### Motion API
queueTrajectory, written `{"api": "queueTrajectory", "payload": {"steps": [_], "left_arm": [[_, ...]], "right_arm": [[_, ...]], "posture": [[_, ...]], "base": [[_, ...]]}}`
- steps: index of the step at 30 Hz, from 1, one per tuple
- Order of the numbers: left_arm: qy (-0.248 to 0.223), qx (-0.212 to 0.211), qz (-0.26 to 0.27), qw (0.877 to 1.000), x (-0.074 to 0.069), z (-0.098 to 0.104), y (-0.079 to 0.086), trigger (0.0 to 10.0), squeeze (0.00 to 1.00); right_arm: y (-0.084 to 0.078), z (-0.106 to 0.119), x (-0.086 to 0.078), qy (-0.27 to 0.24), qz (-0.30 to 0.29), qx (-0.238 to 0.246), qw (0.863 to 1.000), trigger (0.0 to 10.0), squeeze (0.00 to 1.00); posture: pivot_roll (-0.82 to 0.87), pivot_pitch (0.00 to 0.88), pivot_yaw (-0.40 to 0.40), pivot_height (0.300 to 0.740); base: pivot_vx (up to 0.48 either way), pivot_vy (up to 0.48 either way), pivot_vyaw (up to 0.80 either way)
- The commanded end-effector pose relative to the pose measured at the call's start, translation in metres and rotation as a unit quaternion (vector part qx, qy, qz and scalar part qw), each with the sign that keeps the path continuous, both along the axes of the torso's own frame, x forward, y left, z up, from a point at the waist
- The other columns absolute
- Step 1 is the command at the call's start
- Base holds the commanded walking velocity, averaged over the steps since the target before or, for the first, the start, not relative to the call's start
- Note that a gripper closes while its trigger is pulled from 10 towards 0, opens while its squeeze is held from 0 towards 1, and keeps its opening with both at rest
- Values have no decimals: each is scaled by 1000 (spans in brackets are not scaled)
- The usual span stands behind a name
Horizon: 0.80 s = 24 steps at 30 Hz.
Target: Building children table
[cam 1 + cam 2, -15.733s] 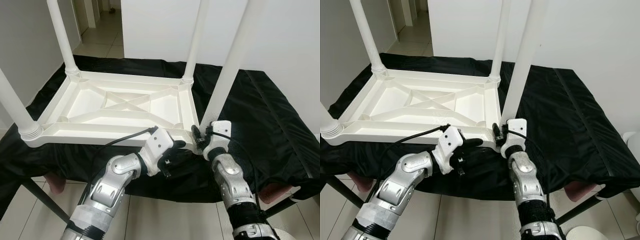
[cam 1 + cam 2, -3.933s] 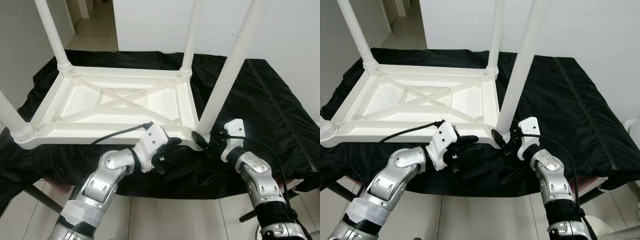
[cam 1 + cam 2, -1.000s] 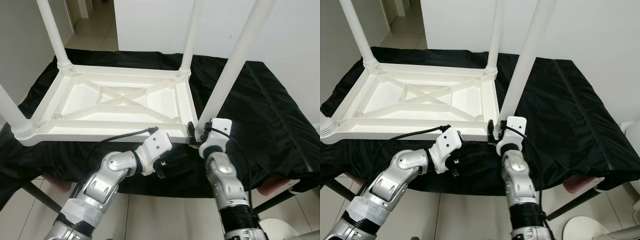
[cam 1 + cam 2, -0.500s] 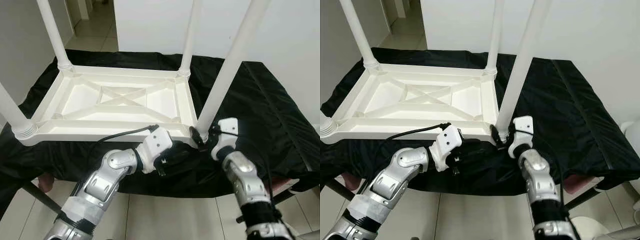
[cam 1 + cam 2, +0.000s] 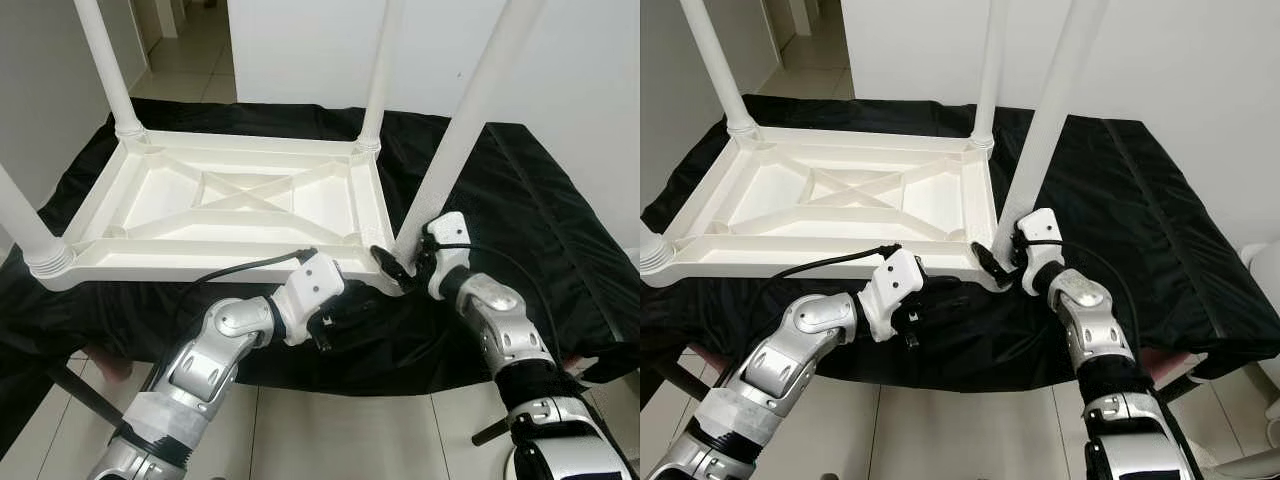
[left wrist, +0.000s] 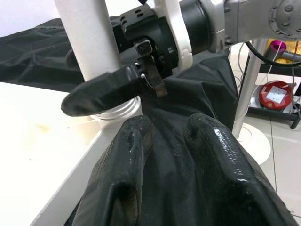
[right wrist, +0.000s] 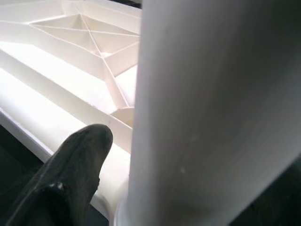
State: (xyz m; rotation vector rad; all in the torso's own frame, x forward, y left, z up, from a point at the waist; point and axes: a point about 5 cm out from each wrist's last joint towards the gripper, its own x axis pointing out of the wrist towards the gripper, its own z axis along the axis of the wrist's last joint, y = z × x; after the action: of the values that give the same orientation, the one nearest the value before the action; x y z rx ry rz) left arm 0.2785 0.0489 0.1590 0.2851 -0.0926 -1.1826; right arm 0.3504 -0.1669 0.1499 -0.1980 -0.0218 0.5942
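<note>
One white children's table (image 5: 235,210) lay upside down on a black-draped bench (image 5: 540,230), filling the centre and left of the frame, with four white legs standing up from its corners. Just right of centre the right pincer (image 5: 398,266) was clamped on the base of the nearest right leg (image 5: 455,140), one finger on either side. The left pincer (image 5: 345,310), its two fingers (image 6: 207,155) spread apart and grasping nothing, hovered over the black cloth just below the table's near edge.
</note>
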Motion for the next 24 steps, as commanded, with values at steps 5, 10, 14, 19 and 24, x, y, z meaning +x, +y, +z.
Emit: {"api": "queueTrajectory", "payload": {"steps": [5,10,14,19,24], "left_arm": [[0,-2,11,1000,0,0,0,10000,0],[0,-2,14,1000,-1,-1,1,10000,0],[1,-3,14,1000,-1,-1,1,10000,0],[-1,-5,17,1000,1,0,1,10000,0],[-1,-6,18,1000,1,0,2,10000,0]], "right_arm": [[2,-2,4,17,26,-13,999,0,0],[-4,-7,4,26,21,-13,999,0,0],[-8,-12,2,33,14,-3,999,0,0],[-9,-10,3,28,-17,23,999,10000,0],[-7,-10,4,24,-62,42,997,10000,0]], "posture": [[11,52,-57,740],[14,52,-59,740],[10,50,-55,740],[5,52,-52,740],[4,53,-50,740]], "base": [[0,0,0],[0,0,0],[0,0,0],[0,0,0],[0,0,0]]}}
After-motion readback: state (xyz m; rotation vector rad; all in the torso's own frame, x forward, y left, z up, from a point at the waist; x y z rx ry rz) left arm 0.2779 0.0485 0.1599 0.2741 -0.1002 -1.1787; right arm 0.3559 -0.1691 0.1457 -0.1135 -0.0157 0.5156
